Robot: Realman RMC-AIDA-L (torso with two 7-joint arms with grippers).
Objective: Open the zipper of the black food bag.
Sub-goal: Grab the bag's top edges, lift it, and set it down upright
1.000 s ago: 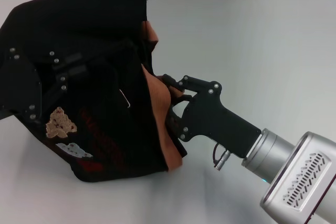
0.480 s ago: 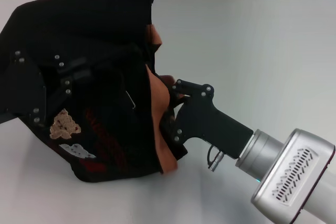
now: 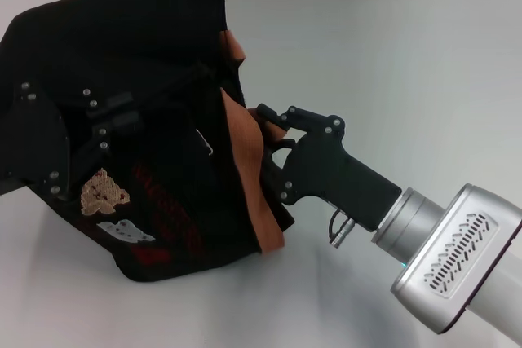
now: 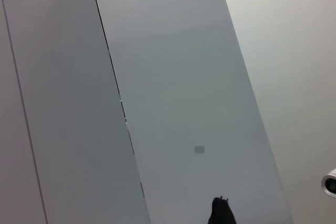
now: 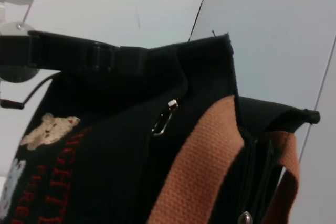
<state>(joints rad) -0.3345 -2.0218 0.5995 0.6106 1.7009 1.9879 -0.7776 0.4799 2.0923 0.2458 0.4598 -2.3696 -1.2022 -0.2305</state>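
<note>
Two arms are busy with the boxy black fabric food bag [image 3: 147, 120], which lies tipped on its side at the left of the pale grey worktop [image 3: 391, 63]. The left gripper [image 3: 49, 148] is closed on the bag's upper edge and seems to hold it steady. Its jaws are nearly closed, most likely with black cloth between them. The right gripper [image 3: 263, 124] reaches in from the right and sits at the orange-brown trim band [image 3: 249, 177] by the bag's mouth. Its jaws look partly open, and a bit of orange cloth shows between them, but I cannot be sure what they hold.

My guess is that the robot is at the pulling step. The long black zipper [image 5: 257, 182] runs along the mouth, just beside the trim. A small silvery metal pull [image 5: 164, 121] hangs on the front, and that one looks like it belongs to the short pocket zipper. The next move needs a steady pull along the mouth while the upper edge stays held.

Compared with half a second ago, the right gripper has moved a little up and away, and the bag has tipped a bit more
</note>
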